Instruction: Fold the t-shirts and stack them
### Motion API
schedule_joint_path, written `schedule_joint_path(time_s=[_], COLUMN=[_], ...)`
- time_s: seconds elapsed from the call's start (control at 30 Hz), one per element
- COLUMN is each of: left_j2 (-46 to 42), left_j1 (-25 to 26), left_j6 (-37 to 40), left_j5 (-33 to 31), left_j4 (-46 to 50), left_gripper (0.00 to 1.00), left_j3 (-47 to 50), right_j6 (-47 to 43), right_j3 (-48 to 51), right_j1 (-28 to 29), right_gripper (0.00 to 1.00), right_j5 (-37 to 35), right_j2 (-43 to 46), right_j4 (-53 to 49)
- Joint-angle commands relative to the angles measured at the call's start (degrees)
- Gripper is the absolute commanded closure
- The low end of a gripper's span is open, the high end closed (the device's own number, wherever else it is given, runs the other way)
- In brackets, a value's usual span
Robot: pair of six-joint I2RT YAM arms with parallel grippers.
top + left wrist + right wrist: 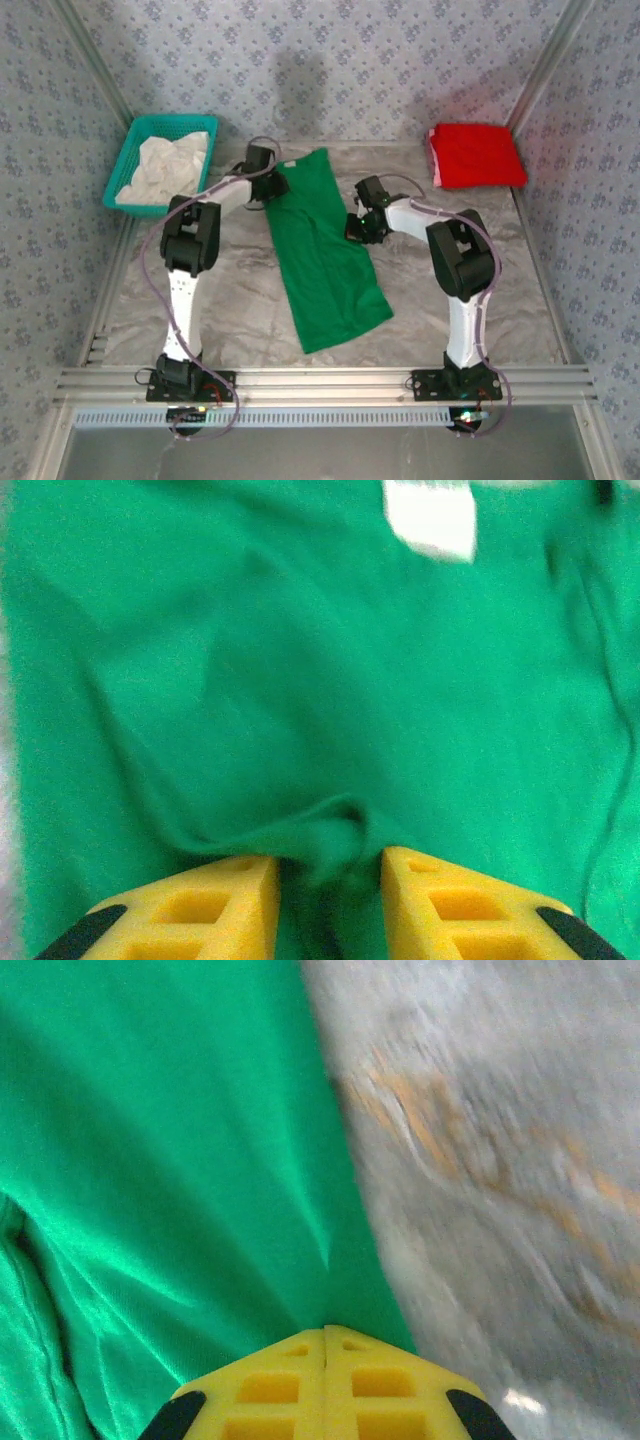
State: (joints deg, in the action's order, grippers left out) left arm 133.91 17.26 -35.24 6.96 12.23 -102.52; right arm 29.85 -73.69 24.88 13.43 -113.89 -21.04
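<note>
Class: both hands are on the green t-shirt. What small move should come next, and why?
Probably raise both hands a little together, to start folding the far end toward the near hem. The left hand has green t-shirt fabric bunched in its grip near the collar, the right hand is shut on the right edge, and the shirt lies in one long strip.

From above, the left gripper (272, 175) hides part of the left edge of the green t-shirt (320, 250). In the left wrist view, a white label (430, 518) is smeared and clipped at the top. The table surface (500, 1160) is blurred.
</note>
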Motion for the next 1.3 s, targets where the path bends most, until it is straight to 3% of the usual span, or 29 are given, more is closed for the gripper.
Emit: schedule_joint_path(time_s=[0.0, 0.17, 0.3, 0.5, 0.6, 0.77, 0.83, 0.87, 1.0, 1.27], left_j2=[7.7, 16.9, 19.5, 20.7, 11.4, -17.9, -21.4, -21.8, -19.9, -10.4], left_j1=[0.3, 2.9, 3.4, 1.8, 1.6, 2.2, 3.7, 4.6, 7.8, 7.7], left_j6=[0.1, 2.5, 3.1, 8.2, 11.0, 4.5, 3.4, 3.6, 3.3, -2.6], left_j5=[5.3, 6.4, 6.5, 5.9, 1.8, 0.9, 0.7, 0.8, 0.5, -1.5], left_j4=[7.3, 14.7, 14.2, 27.6, 27.5, -4.8, -7.7, -7.2, -7.3, -1.2], left_gripper=[0.7, 0.7, 0.69, 0.63, 0.63, 0.57, 0.57, 0.63, 0.87, 1.0], left_j3=[-13.1, -31.1, -37.2, -53.8, -45.4, 4.2, 12.1, 14.4, 18.9, 13.3], right_j6=[6.4, 8.7, 9.2, 8.7, 8.3, 4.7, 2.3, 1.4, 0.7, 3.7], right_j3=[10.2, 10.6, 5.9, -2.0, -1.8, -2.6, -4.8, -5.7, -7.6, -14.8], right_j1=[-0.2, -1.6, -4.4, -5.1, -4.9, -3.6, -3.0, -2.9, -3.1, -3.8], right_gripper=[1.0, 1.0, 1.0, 0.99, 0.96, 0.91, 0.94, 1.0, 1.0, 1.0], right_j5=[-2.4, -4.8, -3.9, -2.4, -3.6, -5.5, -7.5, -8.2, -8.6, -8.7], right_j2=[2.6, 2.7, -1.0, -1.5, 1.9, 5.5, 4.2, 3.2, -0.3, -8.3], right_j4=[-0.1, 1.4, 1.7, -1.0, -2.3, -5.1, -7.6, -8.4, -7.3, -5.8])
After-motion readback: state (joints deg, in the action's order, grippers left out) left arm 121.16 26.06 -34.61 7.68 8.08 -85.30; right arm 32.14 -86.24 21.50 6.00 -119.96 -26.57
